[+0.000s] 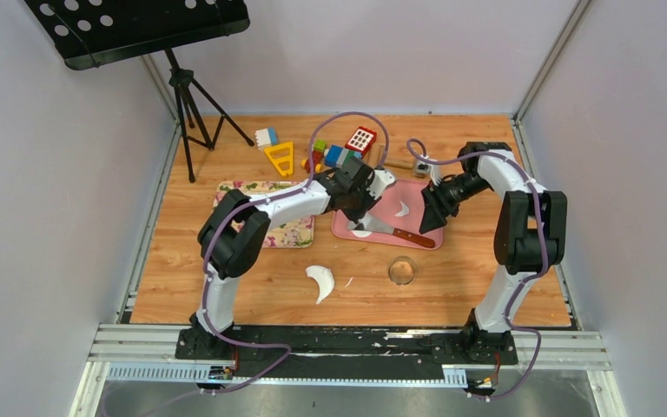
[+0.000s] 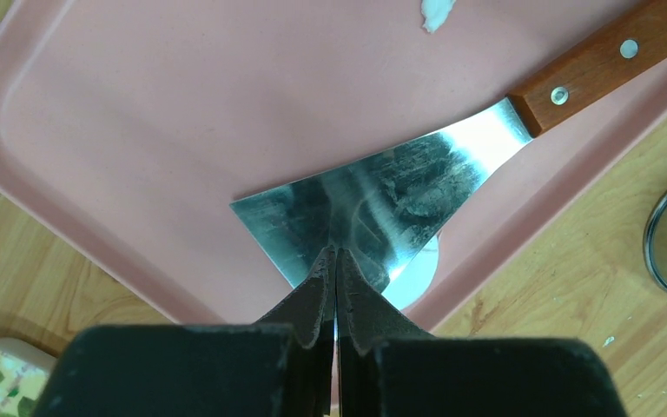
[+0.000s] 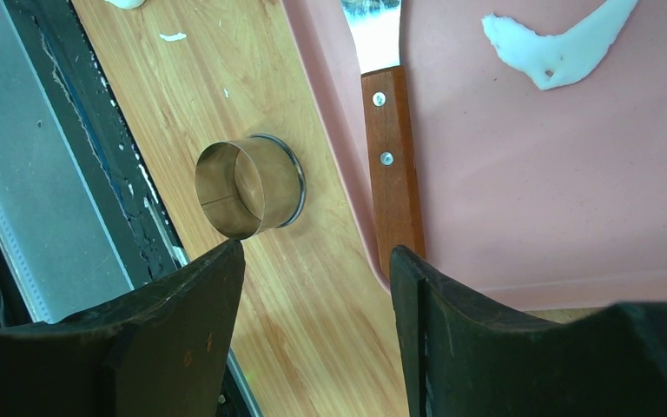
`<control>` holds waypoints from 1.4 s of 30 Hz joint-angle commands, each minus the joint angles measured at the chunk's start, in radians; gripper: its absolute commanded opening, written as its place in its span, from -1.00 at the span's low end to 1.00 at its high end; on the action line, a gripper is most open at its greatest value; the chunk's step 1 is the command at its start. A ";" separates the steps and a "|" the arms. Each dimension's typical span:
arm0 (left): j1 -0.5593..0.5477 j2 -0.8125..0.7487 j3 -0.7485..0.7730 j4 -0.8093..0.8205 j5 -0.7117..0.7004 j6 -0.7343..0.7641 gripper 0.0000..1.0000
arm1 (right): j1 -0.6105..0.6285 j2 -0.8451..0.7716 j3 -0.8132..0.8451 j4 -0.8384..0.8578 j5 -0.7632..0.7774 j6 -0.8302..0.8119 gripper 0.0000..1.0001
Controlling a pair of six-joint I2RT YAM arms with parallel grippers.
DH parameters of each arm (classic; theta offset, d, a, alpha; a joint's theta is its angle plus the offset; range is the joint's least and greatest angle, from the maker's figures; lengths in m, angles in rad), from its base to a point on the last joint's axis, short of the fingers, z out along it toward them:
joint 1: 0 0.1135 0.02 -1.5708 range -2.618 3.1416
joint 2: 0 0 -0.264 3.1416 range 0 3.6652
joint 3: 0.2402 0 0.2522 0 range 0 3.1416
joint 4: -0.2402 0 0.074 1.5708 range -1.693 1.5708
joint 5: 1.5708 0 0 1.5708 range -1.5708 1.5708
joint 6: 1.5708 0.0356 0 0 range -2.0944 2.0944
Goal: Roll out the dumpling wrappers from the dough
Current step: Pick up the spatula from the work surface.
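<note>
As the clenched left gripper (image 2: 337,254) meets the spatula (image 2: 382,191), a wrapper (image 2: 415,276) lies beneath its blade at the tray (image 2: 139,130) rim. Right gripper (image 3: 315,252) gapes empty.

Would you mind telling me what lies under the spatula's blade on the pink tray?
A white dumpling wrapper peeks out beneath the spatula blade, at the edge of the pink tray; the blade covers most of it.
</note>
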 commanded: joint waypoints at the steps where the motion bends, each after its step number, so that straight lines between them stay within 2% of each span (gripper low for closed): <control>1: -0.002 -0.030 -0.003 0.026 0.022 -0.010 -1.00 | 0.001 -0.030 -0.006 0.016 -0.038 -0.018 0.25; 9: -0.006 0.098 -0.050 -0.001 0.053 -0.020 -1.00 | 0.002 -0.032 -0.009 0.016 -0.030 -0.019 0.25; 15: -0.006 0.084 -0.052 0.001 0.033 -0.006 -1.00 | 0.004 -0.062 -0.035 0.033 -0.011 -0.083 0.30; 23: 0.025 0.019 -0.011 -0.013 0.047 -0.030 -1.00 | 0.104 -0.213 -0.211 0.327 0.095 -0.110 0.49; 24: 0.044 -0.002 0.000 -0.012 0.063 -0.045 -0.93 | 0.117 -0.217 -0.227 0.354 0.122 -0.100 0.50; 25: 0.064 -0.032 0.019 -0.016 0.083 -0.058 -0.70 | 0.129 -0.215 -0.229 0.373 0.150 -0.091 0.50; 28: 0.118 -0.113 0.045 -0.026 0.122 -0.074 -0.40 | 0.150 -0.188 -0.226 0.403 0.211 -0.078 0.51; 29: 0.129 -0.142 0.043 -0.028 0.125 -0.070 -0.21 | 0.151 -0.178 -0.224 0.412 0.221 -0.075 0.51; 30: 0.137 -0.171 0.036 -0.036 0.127 -0.064 -0.09 | 0.151 -0.168 -0.224 0.419 0.227 -0.074 0.51; 33: 0.170 -0.244 -0.013 -0.036 0.135 -0.047 0.06 | 0.162 -0.161 -0.243 0.478 0.260 -0.059 0.50; 42: 0.310 -0.382 -0.175 -0.019 0.235 -0.032 0.19 | 0.259 -0.112 -0.254 0.557 0.346 -0.030 0.48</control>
